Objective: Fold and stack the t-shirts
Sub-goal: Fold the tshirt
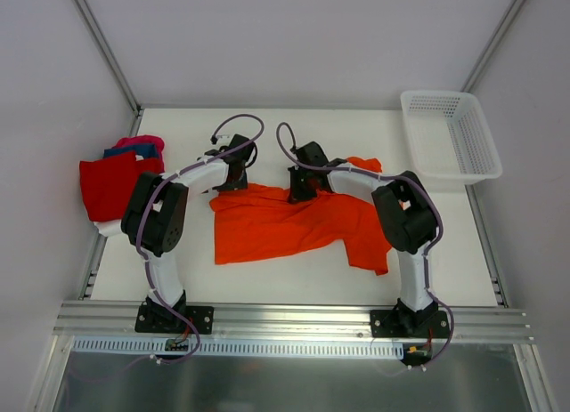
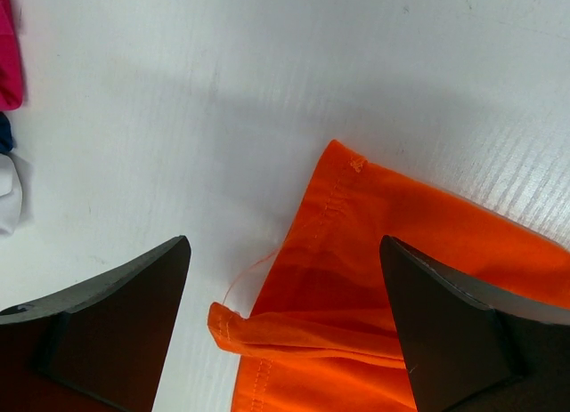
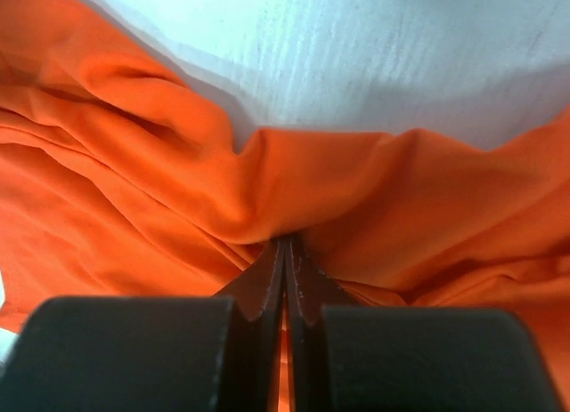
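Clearly the flattening step is in hand: the bright orange soft-cloth t-shirt (image 1: 285, 225) lies rumpled across the middle of the white table (image 1: 267, 280), not yet folded. The right gripper (image 3: 285, 245) is clenched on a pinch of its far edge. The left gripper (image 2: 283, 245) hangs released, jaws wide, over the far-left corner. Next, I judge, the left must drop and nip that corner. A pile of red, blue and pink shirts (image 1: 114, 182) sits at the left edge.
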`<act>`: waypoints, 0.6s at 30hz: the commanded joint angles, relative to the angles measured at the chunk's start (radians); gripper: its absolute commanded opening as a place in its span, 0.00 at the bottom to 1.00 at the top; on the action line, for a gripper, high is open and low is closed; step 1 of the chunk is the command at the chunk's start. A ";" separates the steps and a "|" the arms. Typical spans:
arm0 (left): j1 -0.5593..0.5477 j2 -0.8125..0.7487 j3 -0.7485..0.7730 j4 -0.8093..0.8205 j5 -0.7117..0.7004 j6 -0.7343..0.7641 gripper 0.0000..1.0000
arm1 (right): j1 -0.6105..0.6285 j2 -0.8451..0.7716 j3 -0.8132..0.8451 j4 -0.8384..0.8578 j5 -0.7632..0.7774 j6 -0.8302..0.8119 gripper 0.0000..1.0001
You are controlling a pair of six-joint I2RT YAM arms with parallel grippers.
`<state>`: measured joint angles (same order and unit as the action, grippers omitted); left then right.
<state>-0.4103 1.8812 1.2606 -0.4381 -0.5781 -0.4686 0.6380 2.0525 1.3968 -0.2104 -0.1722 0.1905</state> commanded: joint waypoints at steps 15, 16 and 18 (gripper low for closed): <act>0.099 -0.028 -0.029 -0.004 0.072 -0.018 0.87 | 0.003 0.143 0.216 -0.106 0.002 0.000 0.01; 0.108 -0.025 -0.024 -0.002 0.078 -0.018 0.87 | 0.003 0.135 0.206 -0.101 0.002 0.001 0.01; 0.132 -0.016 0.002 -0.007 0.099 -0.008 0.87 | 0.002 0.094 0.174 -0.069 -0.006 0.006 0.01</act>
<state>-0.3099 1.8812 1.2346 -0.4316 -0.5232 -0.4652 0.6384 2.1773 1.5982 -0.2852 -0.1719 0.1833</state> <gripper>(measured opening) 0.871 0.009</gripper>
